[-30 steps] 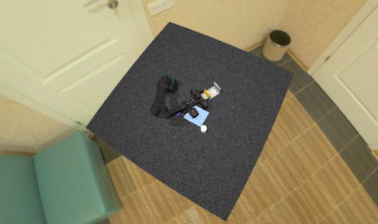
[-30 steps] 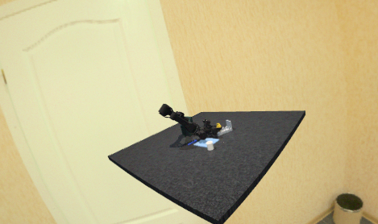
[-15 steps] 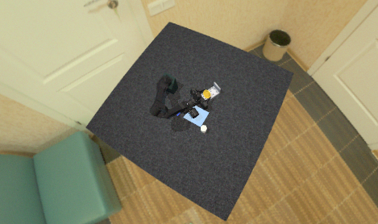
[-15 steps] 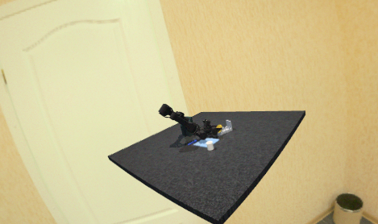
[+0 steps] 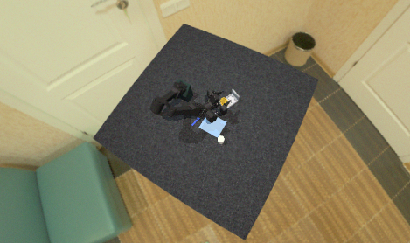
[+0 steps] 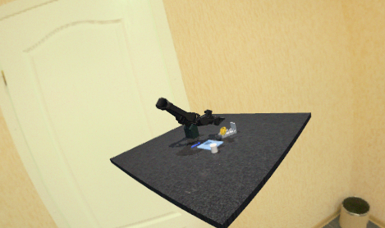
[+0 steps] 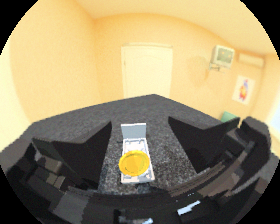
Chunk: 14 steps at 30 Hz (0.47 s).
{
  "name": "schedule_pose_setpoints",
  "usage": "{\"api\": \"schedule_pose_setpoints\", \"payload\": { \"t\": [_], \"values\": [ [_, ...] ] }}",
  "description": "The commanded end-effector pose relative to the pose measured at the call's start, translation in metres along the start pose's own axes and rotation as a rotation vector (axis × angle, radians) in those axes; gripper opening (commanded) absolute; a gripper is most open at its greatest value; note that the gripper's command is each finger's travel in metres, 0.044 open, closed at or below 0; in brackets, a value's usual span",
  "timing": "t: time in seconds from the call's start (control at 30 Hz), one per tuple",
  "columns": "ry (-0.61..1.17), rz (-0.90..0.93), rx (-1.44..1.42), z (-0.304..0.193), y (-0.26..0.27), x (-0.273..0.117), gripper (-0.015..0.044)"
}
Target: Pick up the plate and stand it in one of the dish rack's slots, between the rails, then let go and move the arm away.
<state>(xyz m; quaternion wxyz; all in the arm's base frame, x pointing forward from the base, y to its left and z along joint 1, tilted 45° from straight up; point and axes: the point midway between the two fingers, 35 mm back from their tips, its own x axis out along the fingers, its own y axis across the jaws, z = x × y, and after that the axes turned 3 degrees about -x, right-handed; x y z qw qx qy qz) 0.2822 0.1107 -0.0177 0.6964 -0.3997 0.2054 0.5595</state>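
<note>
While the dark table (image 5: 251, 183) fills most of the top view, it is seen tilted against a room with pale doors, a green chair (image 5: 54, 201) at the lower left and a small bin (image 5: 301, 47) by the wall at the upper right. Near the middle of the table the black arm (image 5: 177, 107) is mounted on a dark green base (image 5: 186, 91) and is stretched out toward the rack. In the exterior view the arm (image 6: 180, 114) is seen raised from its base and angled forward and down, its tip ending just short of the rack.

The claw (image 7: 139, 137) is spread wide and nothing is held in it; in the wrist view both dark fingers are seen well apart, one on each side of the rack, touching neither it nor the plate.

The grey dish rack (image 7: 134, 132) is placed on the table just beyond the claw. The yellow plate (image 7: 134, 161) is set in the rack's near end, between the rails, and its round face is turned toward the wrist camera; it appears to be standing on edge, though a slight lean cannot be ruled out. In the exterior view the plate (image 6: 222, 130) is seen as a small yellow shape at the near end of the rack (image 6: 231, 129).

A light blue sheet (image 5: 213, 127) is laid flat on the table beside the arm, a small blue pen (image 5: 196, 122) is seen at its edge, and a little white cup (image 5: 221, 140) is placed just beyond the sheet's far corner.
</note>
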Motion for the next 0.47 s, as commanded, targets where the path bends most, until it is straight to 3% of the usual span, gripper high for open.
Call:
{"api": "schedule_pose_setpoints", "payload": {
  "t": [0.0,0.43],
  "values": [
    [0.006,-0.002,0.019,0.018,-0.001,-0.004,0.04],
    [0.194,0.104,0.301,0.018,0.011,0.002,0.04]
  ]
}}
